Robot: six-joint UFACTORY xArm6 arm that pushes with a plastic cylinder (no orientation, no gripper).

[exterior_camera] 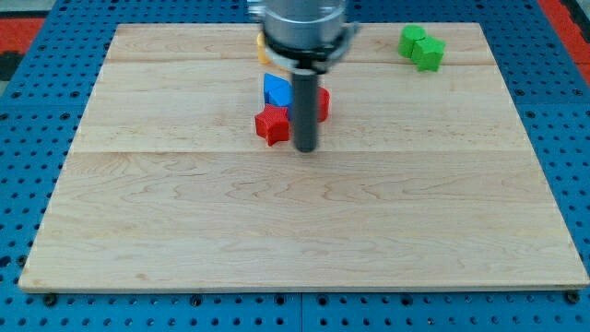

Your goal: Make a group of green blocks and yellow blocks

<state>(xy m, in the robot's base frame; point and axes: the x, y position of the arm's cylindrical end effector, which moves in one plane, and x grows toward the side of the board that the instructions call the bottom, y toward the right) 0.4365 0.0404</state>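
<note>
Two green blocks sit touching each other near the view's top right corner of the wooden board. A yellow block shows only as a sliver at the view's top centre, mostly hidden behind the arm's body. My tip rests on the board just right of a red star block and below a blue block. The tip is far to the left of the green blocks.
A second red block sits right of the rod, partly hidden by it. The blue, red star and red blocks form a cluster around the rod. Blue pegboard surrounds the board.
</note>
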